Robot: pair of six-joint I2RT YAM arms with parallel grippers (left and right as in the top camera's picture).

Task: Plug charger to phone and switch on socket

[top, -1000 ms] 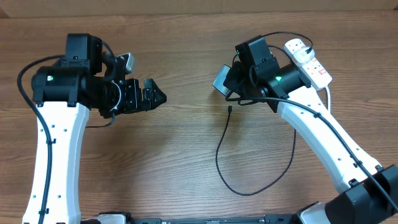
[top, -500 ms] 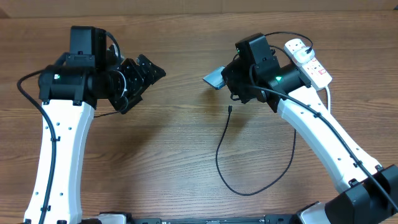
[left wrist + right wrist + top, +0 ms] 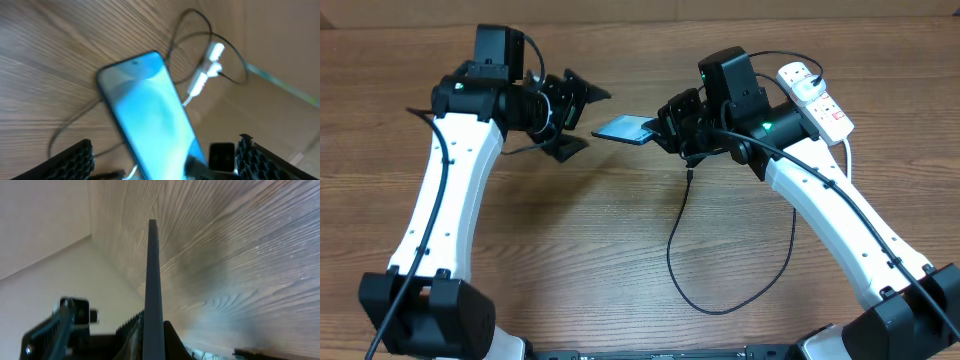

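Note:
The phone (image 3: 625,129) is held off the table with its blue screen up, and my right gripper (image 3: 663,127) is shut on its right end. It points left toward my left gripper (image 3: 582,118), which is open just short of its free end. In the left wrist view the phone (image 3: 150,115) fills the space ahead of the open left gripper (image 3: 165,156). The right wrist view shows the phone (image 3: 153,280) edge-on in the right gripper (image 3: 154,342). The charger (image 3: 672,240) loops on the table, its connector tip (image 3: 690,176) below the right gripper. The socket (image 3: 815,98) lies at the back right.
The wooden table (image 3: 570,260) holds only the black cable loop in its middle. The right arm (image 3: 840,210) crosses above the cable's right side. A pale wall runs along the table's far edge (image 3: 620,10).
My right gripper has turned the phone out to the left, screen up. The left arm has swung right and toward the back, bringing its open gripper up to the phone's free end.

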